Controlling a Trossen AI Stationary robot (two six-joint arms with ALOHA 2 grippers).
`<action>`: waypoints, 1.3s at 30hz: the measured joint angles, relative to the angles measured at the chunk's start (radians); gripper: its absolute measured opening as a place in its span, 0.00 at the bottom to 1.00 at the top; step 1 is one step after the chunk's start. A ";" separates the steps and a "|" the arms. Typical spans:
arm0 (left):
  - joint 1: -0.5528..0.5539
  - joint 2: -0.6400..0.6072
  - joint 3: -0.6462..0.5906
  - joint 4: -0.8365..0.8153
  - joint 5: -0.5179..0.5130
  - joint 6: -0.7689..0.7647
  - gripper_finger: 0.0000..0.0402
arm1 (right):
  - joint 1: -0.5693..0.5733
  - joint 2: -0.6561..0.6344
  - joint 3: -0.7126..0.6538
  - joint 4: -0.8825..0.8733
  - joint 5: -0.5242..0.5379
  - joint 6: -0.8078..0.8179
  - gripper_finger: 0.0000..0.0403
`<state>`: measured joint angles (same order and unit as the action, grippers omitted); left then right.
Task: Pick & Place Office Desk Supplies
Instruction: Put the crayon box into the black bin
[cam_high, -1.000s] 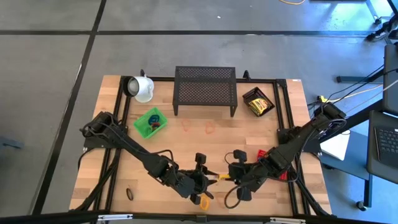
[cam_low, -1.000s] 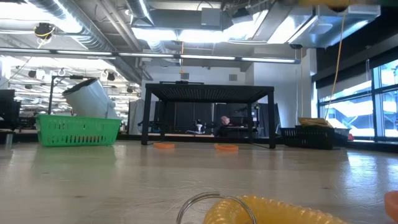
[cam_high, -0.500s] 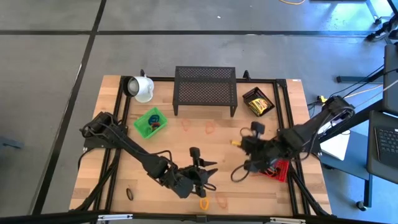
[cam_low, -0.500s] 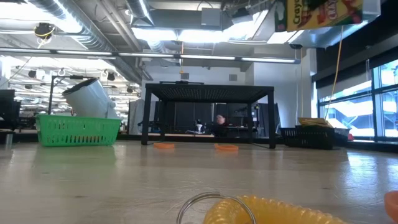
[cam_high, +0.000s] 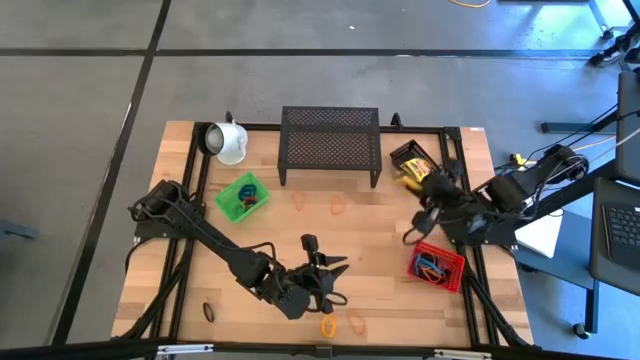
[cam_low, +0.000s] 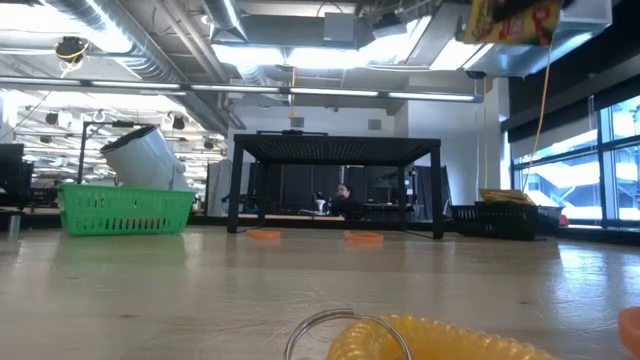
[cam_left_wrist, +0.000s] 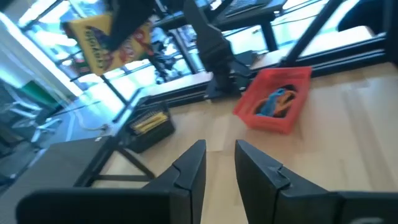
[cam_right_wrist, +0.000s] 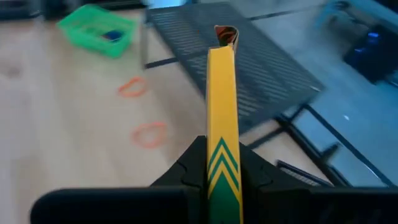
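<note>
Carried rightward since a second ago, one yellow box (cam_right_wrist: 222, 124) sits clamped in the right gripper (cam_high: 425, 187) beside the black tray (cam_high: 415, 163). Two orange loops (cam_high: 337, 206) lie before the shelf (cam_high: 330, 145). Left gripper (cam_high: 325, 275) hovers open over the desk (cam_high: 380, 240). Box lettering unreadable.

You have two dark, near-black arms, each built from slim jointed links with rounded housings at the joints. Black cables loop loosely alongside the links of both arms. Your left hand (cam_high: 325, 279) ends in two matte black fingers (cam_left_wrist: 188, 168), flat and blade-like, each stepping out from a broader black block at its base. Your right hand (cam_high: 428, 188) has the same pair of black fingers (cam_right_wrist: 191, 163), tapering upward from a wide black body. A small black box, the wrist camera housing, sits just behind each hand.
</note>
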<state>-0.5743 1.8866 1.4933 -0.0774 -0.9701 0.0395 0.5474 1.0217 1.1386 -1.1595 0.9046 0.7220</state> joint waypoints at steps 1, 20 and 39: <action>0.000 0.000 0.000 0.000 -0.016 0.000 0.19 | -0.006 -0.029 -0.031 0.000 0.022 0.023 0.10; 0.107 0.000 0.000 0.000 -0.137 -0.001 0.19 | -0.344 -0.226 -0.610 0.050 0.209 0.503 0.10; 0.218 0.000 0.000 -0.001 -0.129 0.000 0.19 | -0.749 -0.139 -0.752 0.597 0.049 -0.110 0.10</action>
<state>-0.3562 1.8866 1.4933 -0.0780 -1.0988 0.0398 -0.2021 0.8825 0.3870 -0.5620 0.9536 0.6120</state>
